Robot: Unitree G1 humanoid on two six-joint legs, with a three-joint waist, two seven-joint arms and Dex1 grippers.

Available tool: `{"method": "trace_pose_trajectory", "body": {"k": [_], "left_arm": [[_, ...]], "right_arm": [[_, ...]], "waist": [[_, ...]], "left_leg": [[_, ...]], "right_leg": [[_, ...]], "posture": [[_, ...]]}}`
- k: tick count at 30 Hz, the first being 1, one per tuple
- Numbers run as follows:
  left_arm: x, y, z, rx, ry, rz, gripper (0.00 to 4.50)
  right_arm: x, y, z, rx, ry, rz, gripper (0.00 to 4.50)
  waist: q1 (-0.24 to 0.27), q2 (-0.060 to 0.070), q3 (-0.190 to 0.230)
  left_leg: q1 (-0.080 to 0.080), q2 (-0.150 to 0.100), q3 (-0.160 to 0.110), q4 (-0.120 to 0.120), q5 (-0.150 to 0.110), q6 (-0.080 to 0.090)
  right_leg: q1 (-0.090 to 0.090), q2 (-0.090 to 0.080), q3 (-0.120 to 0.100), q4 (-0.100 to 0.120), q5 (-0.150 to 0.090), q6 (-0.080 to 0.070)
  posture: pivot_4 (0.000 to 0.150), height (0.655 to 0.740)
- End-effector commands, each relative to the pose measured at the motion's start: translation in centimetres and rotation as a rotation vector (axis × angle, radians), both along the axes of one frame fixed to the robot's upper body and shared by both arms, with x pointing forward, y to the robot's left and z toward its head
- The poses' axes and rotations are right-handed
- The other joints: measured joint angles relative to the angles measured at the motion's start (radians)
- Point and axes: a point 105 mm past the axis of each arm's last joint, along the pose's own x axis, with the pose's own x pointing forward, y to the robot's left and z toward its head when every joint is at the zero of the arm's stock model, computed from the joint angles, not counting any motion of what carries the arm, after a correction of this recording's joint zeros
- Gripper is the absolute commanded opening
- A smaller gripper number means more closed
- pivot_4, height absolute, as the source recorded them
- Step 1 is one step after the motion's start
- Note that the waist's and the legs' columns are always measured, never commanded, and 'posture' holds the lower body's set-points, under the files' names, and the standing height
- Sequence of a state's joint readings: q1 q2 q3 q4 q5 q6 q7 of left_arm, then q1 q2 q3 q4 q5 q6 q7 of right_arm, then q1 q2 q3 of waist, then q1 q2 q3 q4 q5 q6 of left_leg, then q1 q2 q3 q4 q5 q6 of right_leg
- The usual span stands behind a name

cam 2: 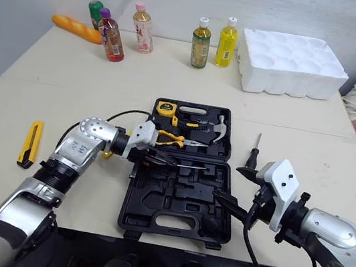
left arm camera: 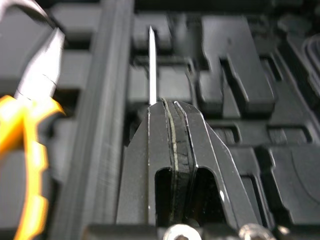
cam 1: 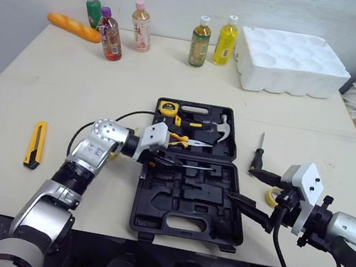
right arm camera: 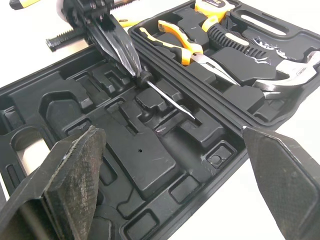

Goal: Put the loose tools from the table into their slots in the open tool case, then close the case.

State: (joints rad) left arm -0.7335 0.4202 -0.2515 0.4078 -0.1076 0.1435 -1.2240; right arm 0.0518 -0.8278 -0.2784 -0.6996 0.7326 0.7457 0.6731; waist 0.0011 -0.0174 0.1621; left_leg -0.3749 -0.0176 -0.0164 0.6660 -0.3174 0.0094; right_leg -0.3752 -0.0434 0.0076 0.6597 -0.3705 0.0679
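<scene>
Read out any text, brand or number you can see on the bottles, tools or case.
No text is legible.
Bottles: printed labels, too small to read.
Tape measure: dark label on its face, too small to read.
Tool case and utility knife: no markings visible.

Open tool case (cam 1: pixel 187 206); thin screwdriver (right arm camera: pixel 170 98) in front half, black-handled screwdriver (cam 1: pixel 257 157) beside
</scene>
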Motion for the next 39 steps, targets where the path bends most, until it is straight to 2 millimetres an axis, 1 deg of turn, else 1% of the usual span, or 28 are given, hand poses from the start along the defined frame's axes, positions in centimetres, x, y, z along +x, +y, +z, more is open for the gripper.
{"method": "trace_pose_trajectory", "body": {"k": [1, 4, 9, 13, 15, 20, 23, 25, 27, 29, 32, 33, 34, 35, 36, 37, 38, 39], "left_arm": [[0.2, 0.1, 0.0, 0.048, -0.010, 0.001, 0.03], [0.2, 0.6, -1.1, 0.111, -0.012, 0.006, 0.03], [0.4, 0.7, -2.0, 0.150, 0.001, 0.025, 0.03], [0.4, 0.9, -3.1, 0.215, 0.018, 0.030, 0.03], [0.2, 1.1, -4.0, 0.254, 0.026, 0.029, 0.03], [0.5, 1.7, -5.6, 0.348, 0.023, 0.064, 0.03], [0.1, 1.9, -6.1, 0.372, 0.031, 0.040, 0.03], [0.1, 1.9, -6.0, 0.369, 0.027, 0.039, 0.03], [0.3, 1.6, -5.5, 0.338, 0.019, 0.043, 0.03], [0.4, 0.9, -4.2, 0.264, 0.006, 0.032, 0.03], [0.2, 0.8, -1.3, 0.102, -0.012, 0.036, 0.03], [0.1, 1.0, -0.3, 0.043, -0.009, 0.049, 0.33], [0.1, 1.7, 0.8, -0.027, 0.006, 0.089, 0.66], [0.0, 2.7, 1.7, -0.079, 0.020, 0.130, 0.86], [-0.2, 3.8, 2.3, -0.116, 0.025, 0.164, 1.38], [-0.6, 5.2, 2.7, -0.143, 0.032, 0.203, 1.62], [-1.1, 6.2, 2.9, -0.162, 0.040, 0.231, 2.15], [-1.9, 7.4, 3.5, -0.209, 0.056, 0.266, 2.52]], "right_arm": [[-0.4, 0.3, 0.3, -0.005, -0.012, 0.023, 4.50], [-0.4, 0.3, 0.3, -0.005, -0.012, 0.021, 4.50], [-0.5, 0.3, 0.3, 0.001, -0.011, 0.019, 4.50], [-0.5, 0.3, 0.4, 0.007, -0.012, 0.018, 4.50], [-0.5, 0.3, 0.5, 0.008, -0.012, 0.018, 4.50], [-0.5, 0.3, 0.4, 0.008, -0.008, 0.018, 4.50], [-0.5, 0.3, 0.3, 0.006, -0.006, 0.015, 4.50], [-0.5, 0.2, 0.2, 0.000, -0.006, 0.009, 4.50], [-0.4, 0.2, 0.1, -0.001, -0.006, 0.007, 4.50], [-0.4, 0.2, 0.2, -0.004, -0.009, 0.008, 4.50], [-0.2, 0.0, 0.3, -0.022, -0.020, 0.009, 4.50], [-0.2, -0.2, 0.3, -0.026, -0.024, 0.008, 4.50], [-0.1, -0.6, 0.5, -0.032, -0.028, 0.003, 4.50], [-0.1, -1.1, 0.7, -0.038, -0.030, -0.003, 4.50], [-0.2, -1.7, 0.9, -0.043, -0.027, -0.008, 4.50], [-0.3, -2.5, 1.1, -0.051, -0.018, -0.012, 4.50], [-0.4, -3.1, 1.2, -0.058, -0.009, -0.014, 4.50], [-0.4, -4.1, 1.4, -0.069, 0.000, -0.029, 4.50]], "waist": [[0.000, 0.000, 0.000], [-0.001, 0.000, 0.000], [0.000, 0.000, 0.000], [0.001, 0.000, 0.000], [0.000, 0.000, 0.000], [0.001, 0.001, -0.002], [0.001, 0.001, -0.003], [0.000, 0.001, -0.003], [0.000, 0.001, -0.003], [0.001, 0.001, -0.003], [0.000, 0.001, -0.003], [-0.001, 0.001, -0.002], [-0.005, 0.002, -0.001], [-0.008, 0.002, 0.000], [-0.010, 0.002, 0.000], [-0.011, 0.001, 0.002], [-0.011, 0.001, 0.003], [-0.011, 0.001, 0.004]], "left_leg": [[0.000, 0.000, 0.000, 0.000, 0.000, 0.000], [0.000, 0.000, 0.000, 0.000, 0.000, 0.000], [0.001, 0.000, 0.000, 0.000, 0.000, 0.000], [0.002, 0.000, 0.000, 0.000, 0.000, 0.000], [0.003, 0.000, 0.000, 0.000, 0.000, 0.000], [0.008, 0.000, -0.001, -0.001, -0.001, 0.002], [0.017, 0.000, -0.001, -0.003, -0.002, 0.003], [0.019, 0.000, -0.001, -0.004, -0.003, 0.004], [0.019, 0.000, -0.001, -0.004, -0.003, 0.004], [0.019, 0.000, -0.001, -0.004, -0.003, 0.004], [0.018, 0.000, -0.001, -0.004, -0.003, 0.004], [0.017, 0.000, -0.001, -0.004, -0.003, 0.004], [0.015, 0.000, -0.001, -0.004, -0.003, 0.004], [0.013, 0.000, -0.001, -0.005, -0.003, 0.004], [0.009, 0.000, -0.001, -0.004, -0.003, 0.004], [0.003, 0.000, -0.001, -0.004, -0.001, 0.001], [0.000, 0.000, -0.001, -0.004, 0.000, 0.000], [-0.001, 0.001, -0.001, -0.004, 0.002, -0.004]], "right_leg": [[0.000, 0.000, 0.000, 0.000, 0.000, 0.000], [0.000, 0.000, 0.000, 0.000, 0.000, 0.000], [0.001, 0.000, 0.000, 0.000, 0.000, 0.000], [0.002, 0.000, 0.000, 0.000, 0.000, 0.000], [0.003, 0.000, 0.000, -0.001, 0.000, 0.000], [0.009, 0.000, -0.001, -0.004, 0.000, 0.000], [0.019, -0.001, -0.001, -0.007, 0.000, 0.000], [0.021, -0.002, -0.001, -0.008, 0.000, 0.000], [0.022, -0.002, -0.001, -0.008, 0.000, 0.000], [0.022, -0.002, -0.001, -0.009, 0.000, 0.000], [0.020, -0.002, -0.001, -0.009, 0.000, 0.000], [0.019, -0.002, -0.001, -0.009, 0.000, 0.000], [0.016, -0.002, -0.001, -0.009, 0.000, 0.000], [0.014, -0.002, -0.001, -0.008, 0.000, 0.000], [0.011, -0.002, -0.001, -0.008, 0.000, 0.000], [0.004, -0.002, -0.001, -0.006, 0.000, 0.000], [0.000, -0.001, -0.001, -0.005, 0.000, 0.000], [-0.001, -0.001, -0.001, -0.004, 0.000, 0.000]], "posture": [[0.150, 0.7400], [0.150, 0.7400], [0.150, 0.7400], [0.150, 0.7400], [0.150, 0.7400], [0.150, 0.7400], [0.150, 0.7400], [0.150, 0.7400], [0.150, 0.7400], [0.150, 0.7400], [0.150, 0.7400], [0.150, 0.7400], [0.150, 0.7400], [0.150, 0.7400], [0.150, 0.7400], [0.150, 0.7400], [0.150, 0.7400], [0.150, 0.7400]]}}
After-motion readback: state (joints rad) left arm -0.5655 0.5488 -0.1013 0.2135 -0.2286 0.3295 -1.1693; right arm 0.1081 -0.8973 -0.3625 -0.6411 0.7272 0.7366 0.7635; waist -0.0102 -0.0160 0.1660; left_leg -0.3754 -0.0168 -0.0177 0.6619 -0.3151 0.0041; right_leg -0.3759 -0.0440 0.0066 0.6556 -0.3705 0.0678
